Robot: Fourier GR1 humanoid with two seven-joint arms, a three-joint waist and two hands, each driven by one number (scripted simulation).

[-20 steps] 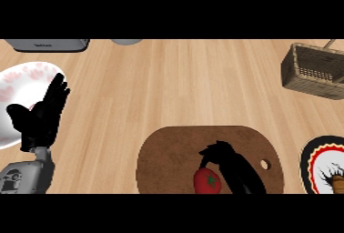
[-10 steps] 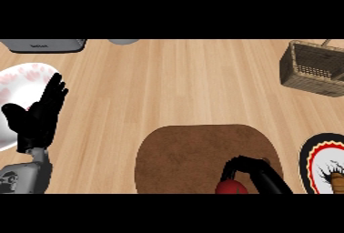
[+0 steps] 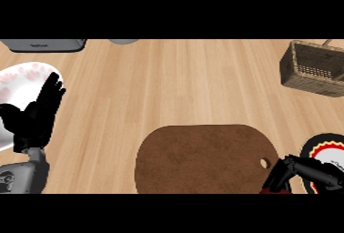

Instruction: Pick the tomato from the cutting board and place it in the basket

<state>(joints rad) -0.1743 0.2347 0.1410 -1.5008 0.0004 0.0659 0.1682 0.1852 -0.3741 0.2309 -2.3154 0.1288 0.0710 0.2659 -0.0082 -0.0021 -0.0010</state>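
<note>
The round brown cutting board point(image 3: 201, 159) lies at the lower middle, its top bare. At its right rim, by the small hole, my right hand point(image 3: 299, 173) has its fingers curled downward. Only a dark red sliver of the tomato point(image 3: 270, 191) shows beneath those fingers, at the view's lower edge; the rest is hidden. The wicker basket point(image 3: 316, 68) stands at the far right, well above that hand. My left hand point(image 3: 35, 118) rests open at the left edge, fingers up, over a white plate.
A white plate with a pink pattern point(image 3: 20, 79) sits at the left. A black, red and white plate point(image 3: 329, 148) lies at the lower right, beside the board. A grey appliance point(image 3: 43, 44) and a grey round object point(image 3: 123, 41) stand along the far edge.
My right hand has curled round the tomato and moved right, off the board's middle to its right rim, hiding most of the tomato. The left hand has stayed put.
</note>
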